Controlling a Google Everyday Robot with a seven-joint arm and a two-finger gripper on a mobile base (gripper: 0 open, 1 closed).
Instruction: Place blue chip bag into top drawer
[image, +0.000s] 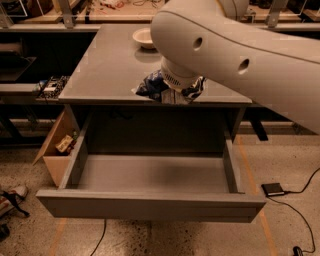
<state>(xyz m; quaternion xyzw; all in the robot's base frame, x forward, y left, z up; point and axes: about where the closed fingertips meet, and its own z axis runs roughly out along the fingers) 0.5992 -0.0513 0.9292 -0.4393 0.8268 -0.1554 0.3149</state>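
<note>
The blue chip bag (151, 88), dark blue foil with white and silver patches, hangs at the front edge of the grey cabinet top (110, 65). My gripper (176, 92) is under the big white arm and is shut on the bag, with the wrist hiding most of it. The top drawer (150, 206) is pulled wide open below and in front of the bag. Its grey inside shows nothing in it.
A round cream bowl (144, 37) sits at the back of the cabinet top. A tan cardboard box (56, 150) stands on the floor left of the drawer. A small black device (273, 189) with a cable lies on the floor to the right. Benches run behind.
</note>
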